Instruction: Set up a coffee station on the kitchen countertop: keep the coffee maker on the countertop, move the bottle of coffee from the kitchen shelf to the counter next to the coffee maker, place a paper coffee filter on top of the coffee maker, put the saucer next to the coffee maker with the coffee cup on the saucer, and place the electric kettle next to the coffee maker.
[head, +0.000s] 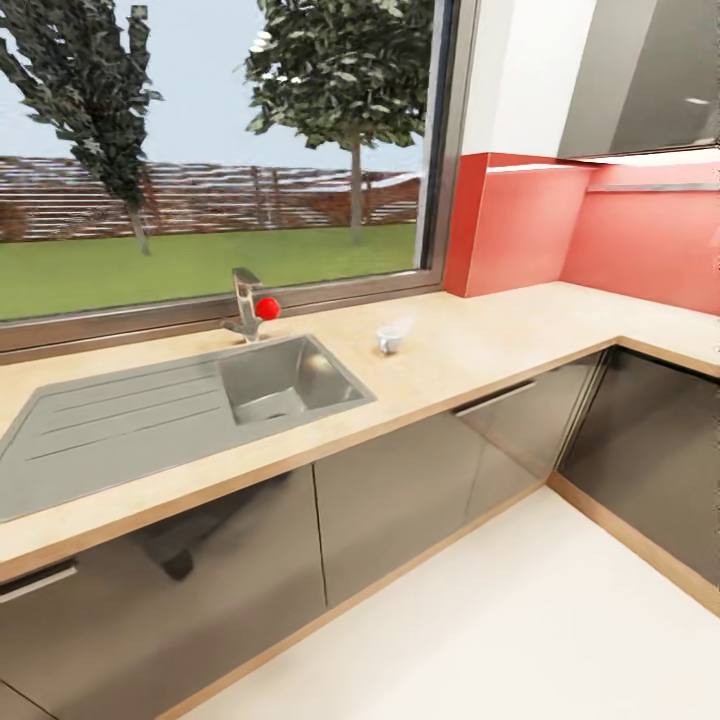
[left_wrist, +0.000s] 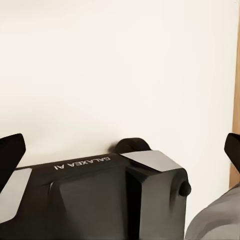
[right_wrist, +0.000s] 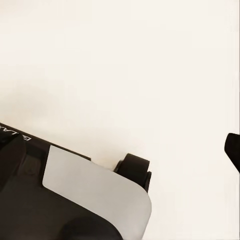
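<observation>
1. Head view: we see the countertop (head: 470, 350) running from lower left to the right edge of the frame, with the grey sink (head: 180, 405) at left of centre and a tap (head: 245, 303) with a red knob behind it, under the window.
2. The one task thing we can pick out is a small white item, probably the coffee cup (head: 392, 335), standing on the countertop just right of the sink, at about frame centre. Too small to be sure.
3. It seems to stand upright. Low confidence on that.
4. Left gripper (left_wrist: 120, 150): dark fingertips sit at the far left and far right edges of the left wrist view, so the jaws stand wide apart with nothing between them. Below are the robot's own black base and pale floor.
5. Right gripper: both dark fingertips show, at the left and right edges of the right wrist view, so it is wide open; nothing seen in it.
6. Our read of the step: the robot is on its way along the counter with arms tucked low.
7. To do it well: bring the base square and close to the counter before raising an arm, and keep the white item central in view.
</observation>
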